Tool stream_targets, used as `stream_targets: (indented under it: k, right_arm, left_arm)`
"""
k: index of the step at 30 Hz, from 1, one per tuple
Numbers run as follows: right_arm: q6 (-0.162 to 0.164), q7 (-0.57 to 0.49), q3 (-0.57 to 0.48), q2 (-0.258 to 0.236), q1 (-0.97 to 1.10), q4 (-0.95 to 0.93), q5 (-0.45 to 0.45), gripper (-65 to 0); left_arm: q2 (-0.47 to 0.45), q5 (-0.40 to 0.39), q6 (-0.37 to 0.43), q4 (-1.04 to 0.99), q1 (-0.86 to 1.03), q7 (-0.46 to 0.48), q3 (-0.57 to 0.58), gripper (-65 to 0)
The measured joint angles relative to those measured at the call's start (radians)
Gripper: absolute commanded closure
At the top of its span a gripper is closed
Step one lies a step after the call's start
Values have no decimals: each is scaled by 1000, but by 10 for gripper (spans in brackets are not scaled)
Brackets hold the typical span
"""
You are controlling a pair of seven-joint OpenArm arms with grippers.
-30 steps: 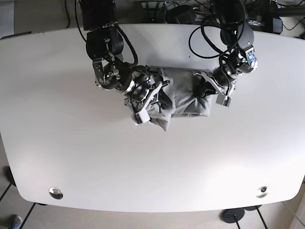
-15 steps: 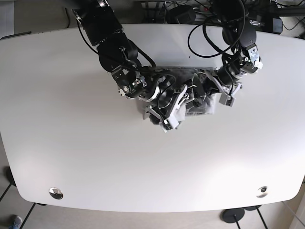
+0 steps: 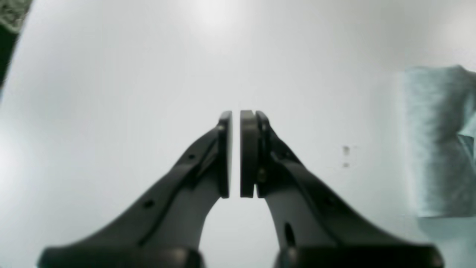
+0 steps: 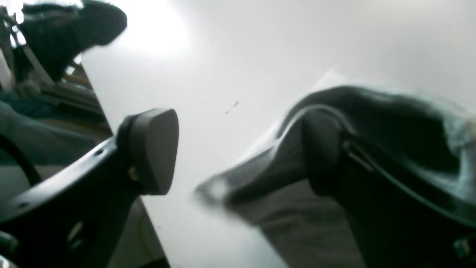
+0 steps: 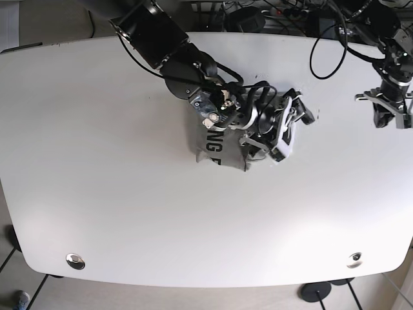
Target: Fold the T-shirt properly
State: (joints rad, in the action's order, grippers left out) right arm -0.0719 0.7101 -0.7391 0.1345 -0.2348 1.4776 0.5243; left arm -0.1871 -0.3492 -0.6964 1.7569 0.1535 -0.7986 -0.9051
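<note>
Right pincer (image 5: 288, 127) agape over bunched T-shirt (image 5: 216, 145), left pincer (image 3: 235, 154) pressed closed, well apart above bare table (image 5: 129, 213).

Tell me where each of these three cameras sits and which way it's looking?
Base: overhead, looking down on the white table, both arms and the T-shirt.
Left wrist: behind the left fingers, shut, over bare table.
Right wrist: behind the right fingers, spread wide.
Shared: the T-shirt also shows at the left wrist view's right edge.
</note>
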Motion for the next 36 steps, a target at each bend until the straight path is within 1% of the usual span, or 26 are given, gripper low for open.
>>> stream_targets:
  k: [1, 5, 6, 7, 8, 10, 12, 14, 15, 18, 19, 20, 23, 24, 25, 26, 28, 30, 31, 32, 34, 36]
  right_arm:
    - [-6, 1, -6, 6, -3, 9, 4, -490]
    - [-2, 0, 7, -13, -14, 104, -2, -490]
    - [2, -4, 7, -22, -13, 126, 0, -488]
    - [-2, -1, 2, -40, -13, 152, 7, -488]
    - [-11, -2, -2, -76, -5, 187, 24, -488]
    - [-5, -3, 14, -118, 15, 197, 8, -488]
    - [-2, -11, 58, -143, 39, 189, -1, -488]
    - [-2, -52, 96, -149, 58, 180, 0, -488]
    - [-10, -64, 115, -158, 71, 180, 6, -488]
    - [-13, -89, 172, -205, 105, 176, 6, -484]
    - [-5, -101, 192, -220, 111, 171, 1, -461]
    - [-5, -120, 217, -230, 115, 166, -1, -423]
    - [-7, -181, 280, -238, 106, 119, 7, -270]
    - [-10, -190, 307, -244, 103, 84, 6, -195]
    - [-10, -208, 326, -245, 102, 52, 6, -155]
    - [-10, -219, 341, -249, 95, 16, 5, -122]
    - [-6, -251, 346, -258, 60, -80, 2, -78]
    - [-10, -316, 325, -253, -3, -210, 3, -78]
    - [-20, -356, 314, -249, -23, -260, 3, -78]
    - [-40, -397, 302, -248, -40, -308, 3, -76]
    - [-99, -431, 294, -248, -56, -381, 3, -76]
    - [-139, -441, 294, -252, -55, -406, 2, -75]
  left_arm:
    - [-14, -3, 0, -10, 4, 2, -5, -22]
    - [-56, -6, 0, -93, 17, 2, -4, -22]
    - [-55, -5, 0, -97, 17, 2, -3, -22]
    - [-53, -4, 0, -95, 19, 2, 11, -22]
    - [-55, 5, 0, -78, 28, -1, 64, -22]
    - [-53, -12, 0, -50, 47, 6, 143, -22]
    - [-30, -18, -8, -23, 58, 6, 192, -22]
    - [12, -2, -1, 9, 66, -2, 218, -22]
    - [31, 0, 0, 34, 75, 0, 237, -22]
    - [70, 0, -1, 85, 87, 2, 339, -22]
    - [77, -2, -1, 91, 86, 2, 372, -22]
    - [86, -5, -4, 95, 84, 5, 396, -22]
    - [110, 5, -3, 97, 86, 3, 444, -22]
    - [122, 4, -1, 94, 90, 3, 460, -22]
    - [130, 5, -1, 88, 90, 3, 463, -18]
    - [131, 5, -1, 71, 91, 6, 467, -18]
    - [129, 43, 0, 12, 93, 6, 484, -17]
    - [129, 58, 0, -66, 99, 6, 487, -17]
    - [127, 55, 0, -97, 99, 11, 487, -17]
    - [123, 33, -1, -126, 98, 39, 487, -17]
    - [105, 11, -10, -188, 80, 101, 486, -17]
    - [69, 7, -16, -257, 42, 154, 504, -17]
